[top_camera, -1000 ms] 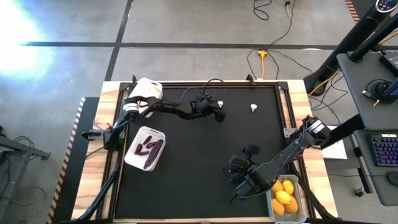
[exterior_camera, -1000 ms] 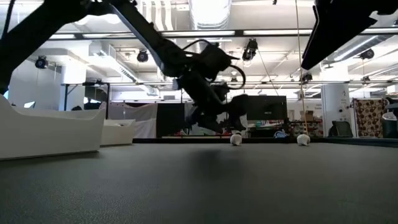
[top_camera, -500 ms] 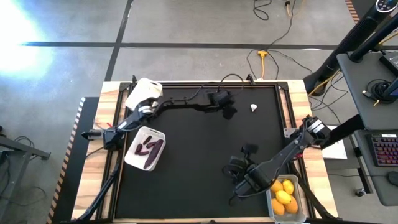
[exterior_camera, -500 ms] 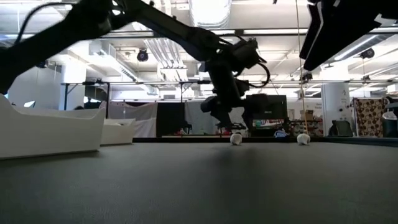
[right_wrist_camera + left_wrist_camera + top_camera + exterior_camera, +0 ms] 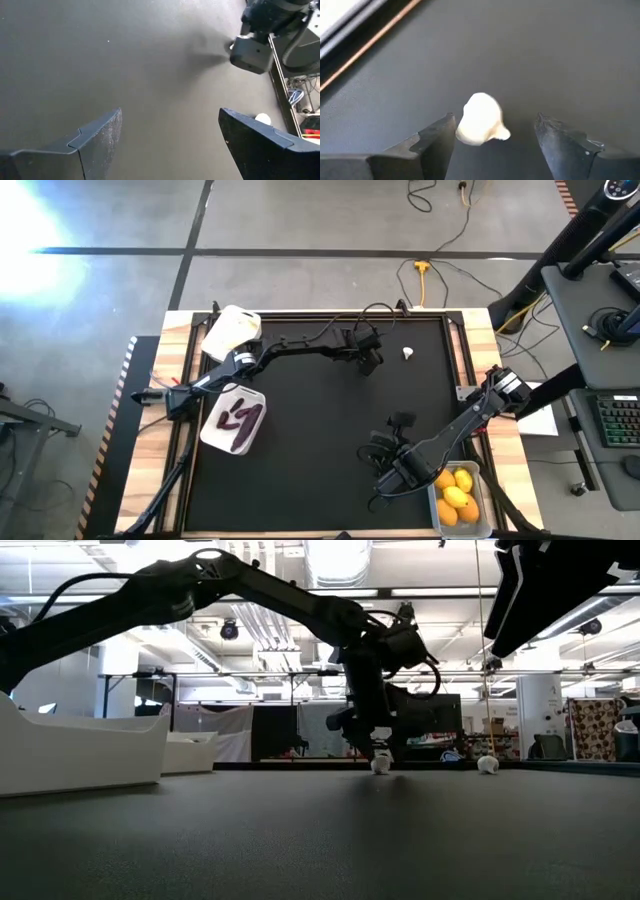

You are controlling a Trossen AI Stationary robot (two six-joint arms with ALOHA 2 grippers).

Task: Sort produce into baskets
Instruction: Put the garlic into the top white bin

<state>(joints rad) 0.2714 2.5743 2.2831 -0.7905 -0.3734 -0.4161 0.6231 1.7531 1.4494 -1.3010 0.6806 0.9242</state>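
My left gripper [image 5: 370, 363] is open at the far middle of the table, low over a white garlic bulb [image 5: 480, 120]. Its two fingers stand on either side of the bulb, which lies on the black mat [image 5: 380, 764]. The gripper hides this bulb in the high view. A second garlic bulb [image 5: 408, 354] lies on the mat to the right of it. My right gripper [image 5: 383, 475] is open and empty above the mat at the near right, beside the basket of yellow and orange fruits [image 5: 458, 496]. A white basket [image 5: 234, 418] at the left holds dark purple eggplants.
Another white basket [image 5: 232, 330] stands at the far left corner. The right wrist view shows my left arm's gripper [image 5: 254, 47] and the second bulb [image 5: 262, 119] farther off. Wooden table edges frame the mat. The mat's middle is bare.
My left gripper has gone toward the table's right edge and down, and it now stands low over the nearer garlic bulb with its fingers on either side of it. Neither bulb has moved.
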